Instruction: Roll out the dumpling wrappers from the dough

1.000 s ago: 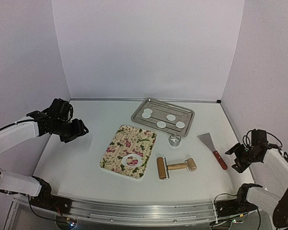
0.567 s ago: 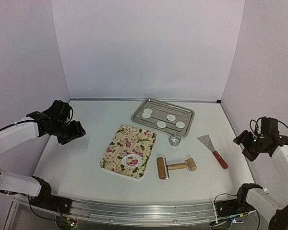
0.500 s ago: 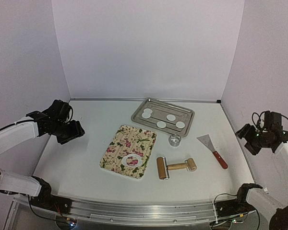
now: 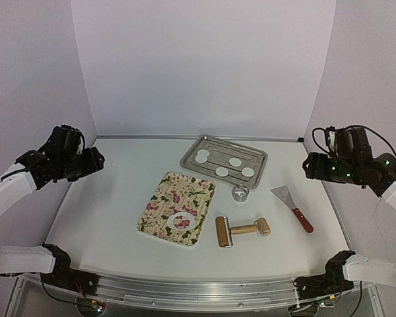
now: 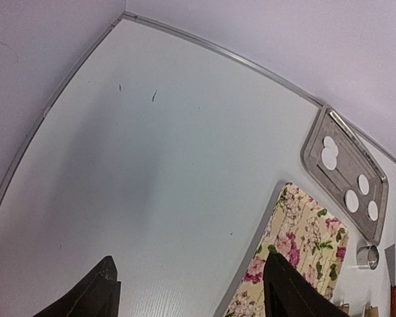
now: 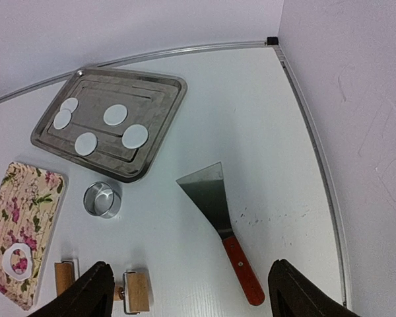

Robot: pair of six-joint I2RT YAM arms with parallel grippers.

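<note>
Several dumpling wrappers (image 4: pixel 221 172) lie as small white discs in the metal tray (image 4: pixel 257 156) at the back middle. They also show in the right wrist view (image 6: pixel 115 114) and the left wrist view (image 5: pixel 351 200). A white dough ring (image 4: pixel 171 220) with a round hole lies on the floral board (image 4: pixel 177 195). The ring cutter (image 4: pixel 240 193) stands between board and tray. The wooden roller (image 4: pixel 241 230) lies in front of it. My left gripper (image 4: pixel 96 160) is open and empty, raised over the left side of the table. My right gripper (image 4: pixel 308 165) is open and empty, raised at the right.
A red-handled spatula (image 4: pixel 292 205) lies right of the cutter, and it also shows in the right wrist view (image 6: pixel 218 211). White walls close the table at the back and both sides. In the left wrist view the board's near edge (image 5: pixel 297 231) lies by the right fingertip.
Both arms have lifted away from the table. The right gripper rose from low at the right edge to higher and farther back. The left gripper rose and drew back left.
</note>
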